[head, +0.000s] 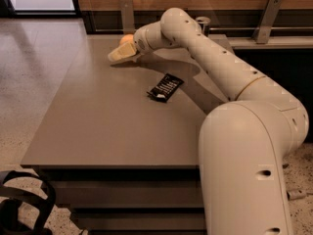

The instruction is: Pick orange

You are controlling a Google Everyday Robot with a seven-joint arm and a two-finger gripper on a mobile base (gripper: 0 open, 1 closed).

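The orange (126, 37) lies at the far side of the grey table (98, 126), only its top showing behind my gripper. My gripper (119, 54) is a cream wedge at the end of the long cream arm (215, 62). It sits low over the table, just in front of and slightly left of the orange. I cannot tell whether it touches the fruit. The top of a silver can (202, 21) shows behind the arm at the far right of the table.
A black snack packet (165, 87) lies flat mid-table, right of centre. Metal rail posts (127, 13) and a wooden wall run along the far edge. My arm's large base (244, 170) fills the near right. A black bag strap (24, 204) lies on the floor at near left.
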